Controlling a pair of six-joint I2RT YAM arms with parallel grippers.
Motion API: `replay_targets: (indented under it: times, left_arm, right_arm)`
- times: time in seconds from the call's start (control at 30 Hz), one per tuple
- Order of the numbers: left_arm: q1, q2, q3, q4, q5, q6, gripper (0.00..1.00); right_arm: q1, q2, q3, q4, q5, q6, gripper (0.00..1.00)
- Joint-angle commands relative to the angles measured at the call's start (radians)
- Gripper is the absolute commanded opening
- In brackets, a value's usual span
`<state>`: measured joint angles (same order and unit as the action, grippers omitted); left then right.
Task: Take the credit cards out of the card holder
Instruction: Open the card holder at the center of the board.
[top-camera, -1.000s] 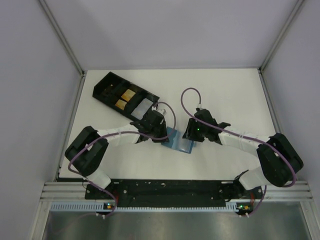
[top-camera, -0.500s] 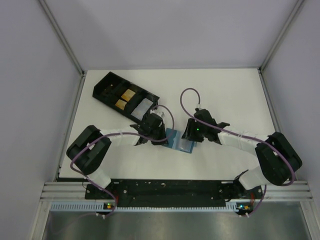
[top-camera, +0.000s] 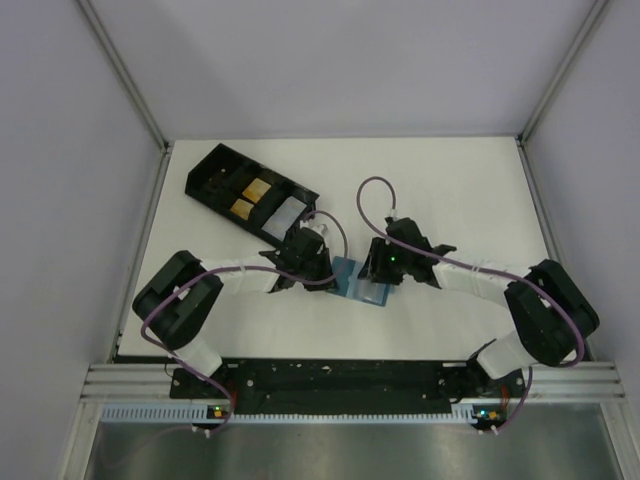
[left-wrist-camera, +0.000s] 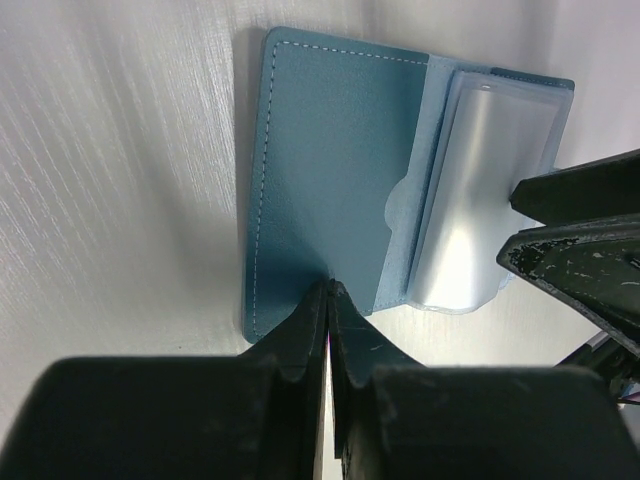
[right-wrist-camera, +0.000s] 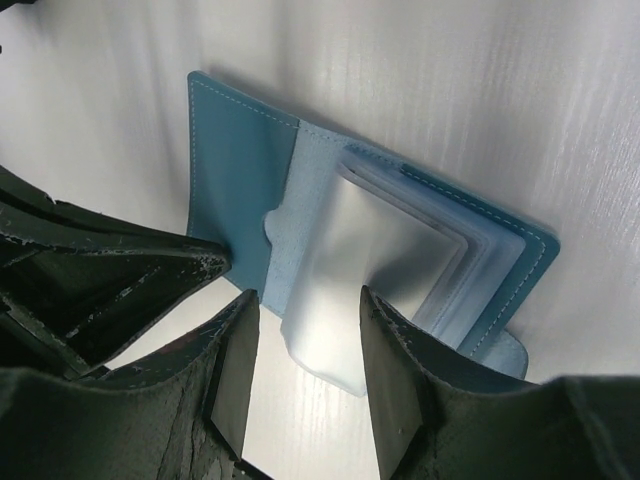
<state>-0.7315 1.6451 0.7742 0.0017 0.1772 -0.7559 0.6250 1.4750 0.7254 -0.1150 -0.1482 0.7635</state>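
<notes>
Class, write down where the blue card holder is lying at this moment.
In the top view, the card holder lies open mid-table between the left end effector and right end effector, below and right of the black tray.

The blue card holder (left-wrist-camera: 330, 180) lies open flat, clear sleeves (right-wrist-camera: 385, 265) exposed.

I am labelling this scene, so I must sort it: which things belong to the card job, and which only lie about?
For the job: card holder, clear card sleeves, left gripper, right gripper.
Lying about: black tray, tan pieces inside it.
</notes>
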Motion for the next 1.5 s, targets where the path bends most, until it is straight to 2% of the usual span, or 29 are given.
replay_targets:
  times: [0.0, 0.17, 0.33, 0.87, 1.47]
  left_arm:
    - [-0.005, -0.004, -0.032, -0.009, 0.016, -0.010, 0.05]
    - [-0.003, -0.014, -0.039, -0.009, 0.007, -0.013, 0.05]
    - [-0.003, -0.019, -0.046, -0.009, 0.005, -0.019, 0.05]
    - [-0.003, -0.021, -0.047, 0.018, 0.016, -0.025, 0.05]
    - [-0.003, -0.022, -0.053, 0.032, 0.036, -0.029, 0.05]
  right_arm:
    - [-0.002, -0.001, 0.034, 0.008, 0.011, 0.000, 0.45]
    - [-0.002, -0.073, 0.035, -0.081, 0.110, -0.016, 0.49]
    - [-0.002, -0.085, 0.028, -0.101, 0.127, -0.017, 0.52]
    - [-0.002, -0.015, 0.025, -0.041, 0.073, 0.002, 0.52]
    - [-0.002, -0.010, 0.045, 0.001, 0.003, -0.003, 0.50]
